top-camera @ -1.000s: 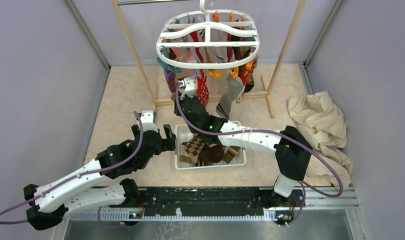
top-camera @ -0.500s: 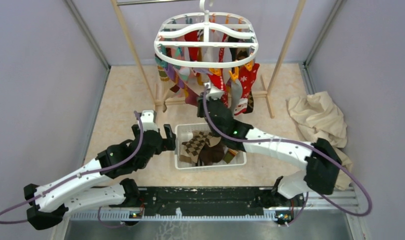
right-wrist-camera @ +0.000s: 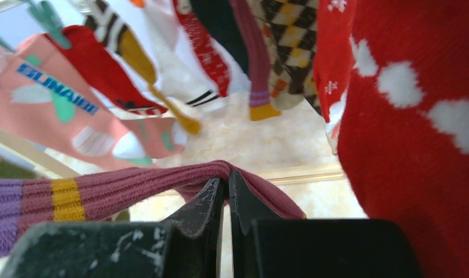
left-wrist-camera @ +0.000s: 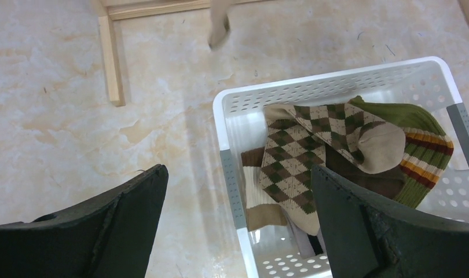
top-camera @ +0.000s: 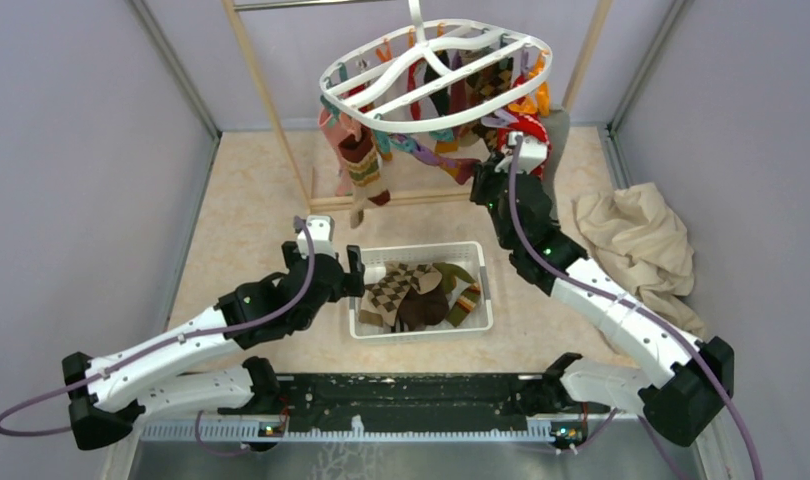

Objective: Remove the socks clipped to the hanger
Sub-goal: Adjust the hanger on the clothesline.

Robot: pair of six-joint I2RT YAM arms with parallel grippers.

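The white oval hanger [top-camera: 436,82] hangs tilted from the pole at the back, with many socks [top-camera: 361,160] clipped under it. My right gripper [top-camera: 503,170] reaches up under its right side. In the right wrist view it [right-wrist-camera: 226,176] is shut on a maroon ribbed sock [right-wrist-camera: 134,188] with a purple and yellow cuff, pulled taut to the left. A red sock with white dots [right-wrist-camera: 417,127] hangs right beside it. My left gripper [top-camera: 331,262] is open and empty, low over the left rim of the white basket [left-wrist-camera: 227,174].
The white slotted basket [top-camera: 481,315] holds several removed socks, among them a brown argyle one [left-wrist-camera: 301,156] and a green striped one [left-wrist-camera: 423,150]. The wooden rack's legs [top-camera: 266,95] and foot bar [left-wrist-camera: 110,58] stand behind it. A beige cloth [top-camera: 636,245] lies at right.
My right arm has swung from under the hanger's middle to its right side, dragging the maroon sock. The hanger has tilted and swung right. My left gripper has moved slightly right toward the basket.
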